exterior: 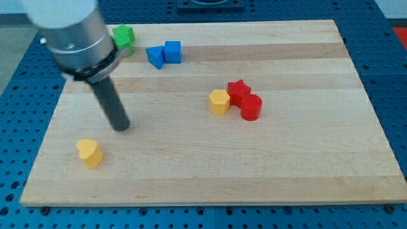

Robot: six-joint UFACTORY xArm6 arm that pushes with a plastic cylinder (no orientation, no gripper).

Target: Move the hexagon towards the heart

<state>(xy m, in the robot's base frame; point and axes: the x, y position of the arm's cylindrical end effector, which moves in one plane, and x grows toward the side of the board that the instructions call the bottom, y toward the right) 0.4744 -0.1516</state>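
Note:
A yellow hexagon block (219,101) sits right of the board's middle, touching a red star block (239,91) on its right. A yellow heart block (89,152) lies near the view's bottom left. My tip (122,128) rests on the board above and to the right of the heart, a short gap away, and far to the left of the hexagon.
A red cylinder block (251,108) sits just below the red star. Two blue blocks (164,54) sit together near the view's top. A green block (123,38) shows at the top left, partly behind the arm. The wooden board (305,159) ends at blue perforated table.

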